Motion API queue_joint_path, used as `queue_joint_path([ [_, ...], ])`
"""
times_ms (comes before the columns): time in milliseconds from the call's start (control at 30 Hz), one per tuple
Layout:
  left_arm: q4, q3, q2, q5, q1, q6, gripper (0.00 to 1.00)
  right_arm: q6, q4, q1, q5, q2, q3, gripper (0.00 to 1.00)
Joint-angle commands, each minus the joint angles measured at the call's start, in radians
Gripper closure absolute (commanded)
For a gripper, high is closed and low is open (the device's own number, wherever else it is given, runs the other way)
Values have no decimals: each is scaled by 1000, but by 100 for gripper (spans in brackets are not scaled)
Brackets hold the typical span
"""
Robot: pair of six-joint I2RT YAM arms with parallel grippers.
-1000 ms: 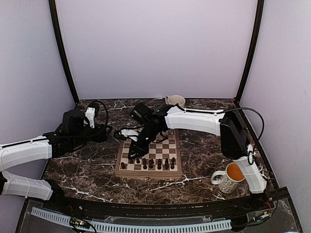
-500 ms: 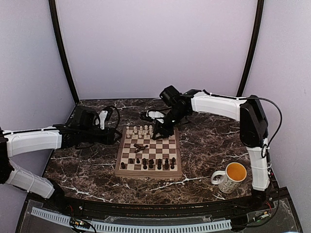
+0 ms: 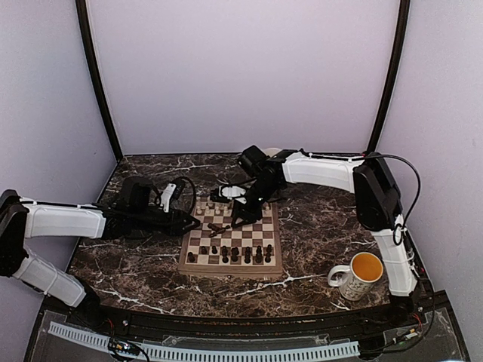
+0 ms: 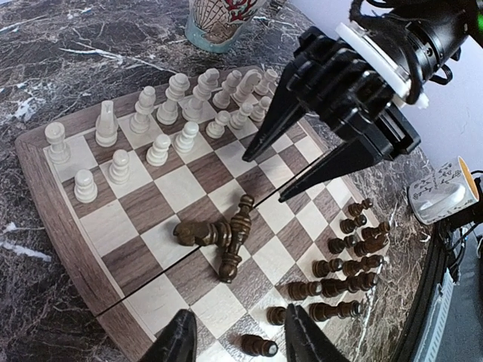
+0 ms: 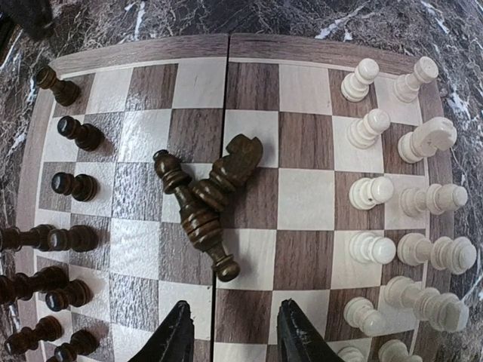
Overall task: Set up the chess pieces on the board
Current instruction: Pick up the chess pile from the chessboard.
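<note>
The board (image 3: 226,270) lies mid-table. Cream-white chess pieces (image 3: 219,204) stand in two rows on its far side and dark chess pieces (image 3: 234,255) stand on its near side. Two or three dark pieces (image 3: 219,228) lie toppled and crossed near the middle; they also show in the left wrist view (image 4: 219,234) and the right wrist view (image 5: 204,200). My right gripper (image 3: 241,219) hangs open and empty just above them, its tips (image 5: 234,309) beside the pile. My left gripper (image 3: 192,222) is open and empty at the board's left edge, aimed at the near left squares (image 4: 240,317).
A white mug with an orange inside (image 3: 355,275) stands at the near right, also seen in the left wrist view (image 4: 441,196). A patterned cup (image 4: 219,19) stands behind the board, mostly hidden by the right arm in the top view. Dark marble surrounds the board.
My right gripper swung from the board's left part to its far edge, then back over the toppled dark pieces. My left arm has reached right to the board's left edge.
</note>
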Motion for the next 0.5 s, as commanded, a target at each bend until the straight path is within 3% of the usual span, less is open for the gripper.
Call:
queue_joint_path([
  [0, 107, -40, -5, 36, 4, 14, 58, -10, 3, 11, -10, 48, 66, 62],
  [467, 229, -91, 30, 44, 3, 19, 58, -38, -64, 18, -83, 139, 134, 63],
])
